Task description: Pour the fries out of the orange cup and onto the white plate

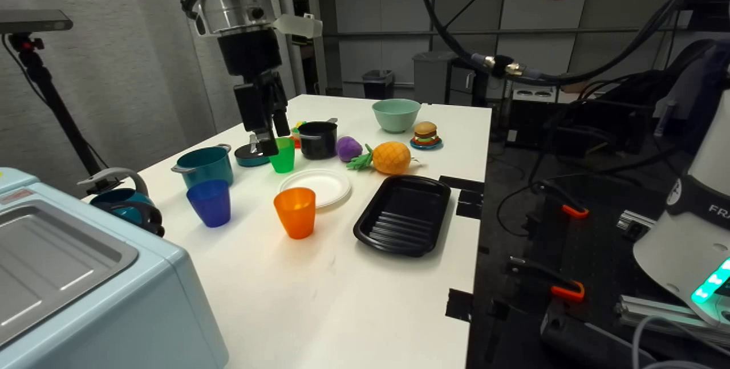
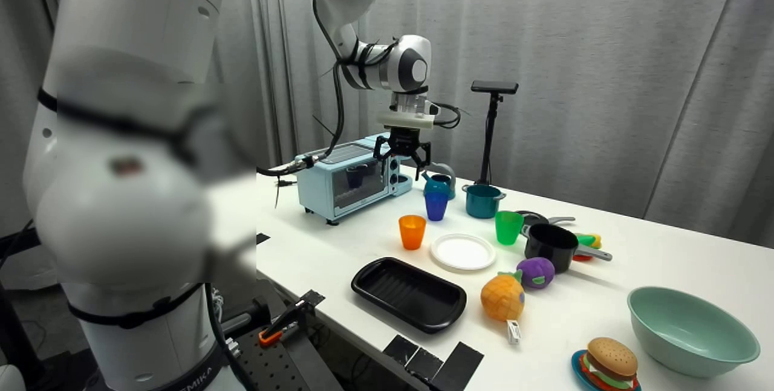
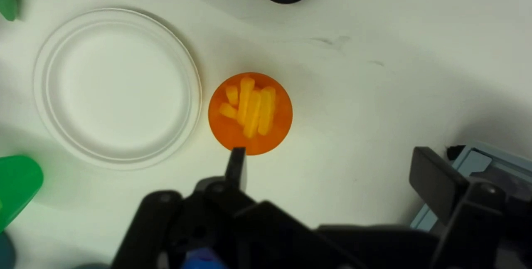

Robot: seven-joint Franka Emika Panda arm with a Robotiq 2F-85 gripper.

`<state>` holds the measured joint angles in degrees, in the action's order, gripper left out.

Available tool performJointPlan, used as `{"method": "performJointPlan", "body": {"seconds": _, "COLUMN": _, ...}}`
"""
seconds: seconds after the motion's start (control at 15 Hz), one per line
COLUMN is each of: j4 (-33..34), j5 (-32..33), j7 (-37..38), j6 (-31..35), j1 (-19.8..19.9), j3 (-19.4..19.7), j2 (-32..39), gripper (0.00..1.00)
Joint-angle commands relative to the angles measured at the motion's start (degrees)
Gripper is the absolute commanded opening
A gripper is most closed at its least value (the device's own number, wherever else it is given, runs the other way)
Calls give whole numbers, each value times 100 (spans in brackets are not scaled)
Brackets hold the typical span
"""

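The orange cup (image 1: 296, 216) stands upright on the table in both exterior views (image 2: 412, 234). The wrist view looks down into the cup (image 3: 226, 129), where several yellow fries (image 3: 253, 111) lie inside. The fries are not visible in the exterior views. The round white plate (image 1: 326, 185) lies flat beside the cup, bare, and also shows in an exterior view (image 2: 464, 252) and the wrist view (image 3: 118, 90). My gripper (image 3: 331, 156) is open and empty, raised above the table. One fingertip overlaps the cup's rim in the wrist view, but the gripper is well above it (image 2: 400, 170).
A blue cup (image 1: 210, 203) and a green cup (image 1: 283, 155) stand near the plate. A black ridged tray (image 1: 405, 215) lies near the table edge. A light blue toaster oven (image 2: 344, 179), a teal pot (image 2: 482, 202), a black pot (image 2: 547, 246) and a pineapple toy (image 2: 503, 299) stand around.
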<state>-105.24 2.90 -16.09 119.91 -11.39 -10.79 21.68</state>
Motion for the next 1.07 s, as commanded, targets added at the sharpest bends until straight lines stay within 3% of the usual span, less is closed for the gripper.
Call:
{"method": "performJointPlan", "body": {"seconds": 0.0, "j4": -377, "j5": 95, "j7": 156, "j6": 513, "j1": -7, "j3": -10, "j2": -43, "gripper": 100}}
{"method": "performJointPlan", "body": {"seconds": 0.53, "j4": -383, "j5": 134, "j7": 274, "j6": 1176, "j1": -50, "j3": 13, "j2": 548, "gripper": 100}}
{"method": "performJointPlan", "body": {"seconds": 1.0, "j4": -199, "j5": 102, "j7": 226, "j6": 1268, "j1": -60, "j3": -15, "j2": 1045, "gripper": 100}}
